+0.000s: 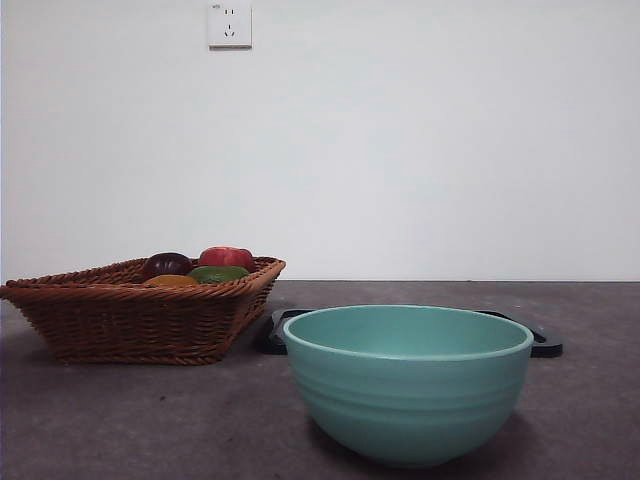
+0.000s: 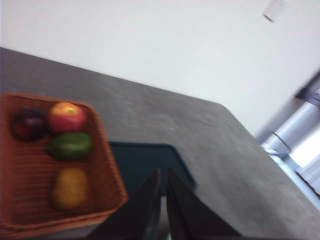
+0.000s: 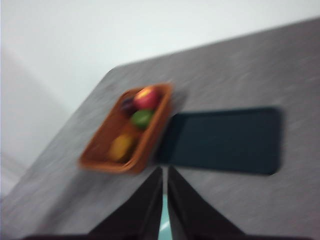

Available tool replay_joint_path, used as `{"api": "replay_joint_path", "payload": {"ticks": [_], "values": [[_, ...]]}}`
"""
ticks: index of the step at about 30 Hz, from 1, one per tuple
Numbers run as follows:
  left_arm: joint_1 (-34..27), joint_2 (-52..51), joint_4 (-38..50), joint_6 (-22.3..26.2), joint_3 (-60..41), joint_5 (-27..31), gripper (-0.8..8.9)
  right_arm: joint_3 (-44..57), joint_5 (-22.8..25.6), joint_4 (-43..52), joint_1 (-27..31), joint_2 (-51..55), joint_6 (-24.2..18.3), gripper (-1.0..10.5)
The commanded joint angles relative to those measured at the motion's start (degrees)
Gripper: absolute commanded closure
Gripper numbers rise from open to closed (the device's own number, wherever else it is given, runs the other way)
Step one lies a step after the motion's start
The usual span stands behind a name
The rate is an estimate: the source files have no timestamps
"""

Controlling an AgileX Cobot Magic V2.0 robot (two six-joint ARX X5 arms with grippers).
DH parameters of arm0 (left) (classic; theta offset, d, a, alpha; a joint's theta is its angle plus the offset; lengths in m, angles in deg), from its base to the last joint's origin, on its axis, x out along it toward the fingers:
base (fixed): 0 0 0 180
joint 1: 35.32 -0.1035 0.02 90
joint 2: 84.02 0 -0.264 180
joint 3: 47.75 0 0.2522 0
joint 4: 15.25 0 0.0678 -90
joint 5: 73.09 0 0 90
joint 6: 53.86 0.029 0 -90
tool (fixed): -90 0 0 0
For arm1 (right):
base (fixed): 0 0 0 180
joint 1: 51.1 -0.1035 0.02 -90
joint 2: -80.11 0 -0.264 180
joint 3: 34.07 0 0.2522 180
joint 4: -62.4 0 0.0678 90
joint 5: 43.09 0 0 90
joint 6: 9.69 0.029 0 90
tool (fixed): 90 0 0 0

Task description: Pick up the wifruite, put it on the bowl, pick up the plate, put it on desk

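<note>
Far left on the desk: a woven basket holding four fruits. Inside it, the wifruite, orange-brown, at the near end of the row; then a green fruit, a red fruit and a dark purple fruit beyond. Nothing lifted yet.

Just right of the basket, touching or nearly touching its side: a flat dark tray, presumably the plate of the task, lying on the desk behind the bowl. Bowl teal-green, upright, empty as far as visible from the front.

Left gripper: raised above the table, out of the front view, jaws drawn nearly together with only a thin slit between, holding nothing. Wifruite ahead of and to one side of those jaws, well apart. Right gripper: likewise high, jaws narrow, empty; tray and basket ahead of it, a sliver of teal directly beneath.

Step in hand, by judgement: the very first, reaching for the wifruite. Next move calls for spreading the jaws wide, descending into the basket over the orange-brown fruit, and avoiding the green neighbour close beside it.
</note>
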Motion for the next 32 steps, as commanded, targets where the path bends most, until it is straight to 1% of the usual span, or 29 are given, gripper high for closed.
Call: {"api": "replay_joint_path", "payload": {"ticks": [1,4,7,10,14,18,21,27,28,29,31,32], "values": [[0.2,3.3,-0.2,1.4,2.5,-3.2,7.96,-1.7,-5.5,-0.6,-0.2,-3.3,-2.3,9.4],[0.2,6.7,-3.2,5.0,4.9,-5.6,7.96,-2.0,-8.7,-0.8,-0.2,-5.8,-5.6,9.4],[0.7,9.8,-8.1,8.9,7.4,-5.6,7.96,-2.0,-12.1,-0.7,-0.2,-7.9,-9.2,9.4],[2.2,12.2,-11.1,12.0,8.9,-5.7,7.96,-2.0,-14.6,-0.7,-0.2,-9.7,-10.6,9.4],[4.5,14.3,-11.8,13.0,9.2,-6.1,7.96,-2.0,-15.8,-0.7,-0.2,-11.5,-11.6,9.4],[8.2,16.5,-12.8,13.7,9.2,-6.3,7.95,-2.0,-15.8,-0.3,-0.2,-12.5,-12.3,9.4],[10.3,18.0,-13.0,14.1,9.2,-6.3,7.95,-2.0,-15.7,0.7,-0.2,-12.5,-14.6,9.4],[11.6,19.0,-13.4,14.9,9.2,-6.3,7.75,-2.0,-15.5,2.7,-0.2,-12.4,-15.0,9.4],[11.6,19.0,-13.4,15.0,9.2,-6.3,7.57,-2.0,-15.5,2.6,-0.2,-12.4,-15.0,9.4],[11.6,19.0,-13.4,15.0,9.2,-6.3,7.18,-2.0,-15.5,2.6,-0.2,-12.4,-15.0,9.4],[11.6,19.0,-13.5,15.0,9.2,-6.2,5.96,-2.0,-15.5,2.6,-0.2,-12.4,-15.0,9.3],[11.6,19.0,-13.5,15.2,9.2,-6.2,5.18,-2.0,-15.5,2.6,-0.2,-12.4,-15.0,9.0]]}}
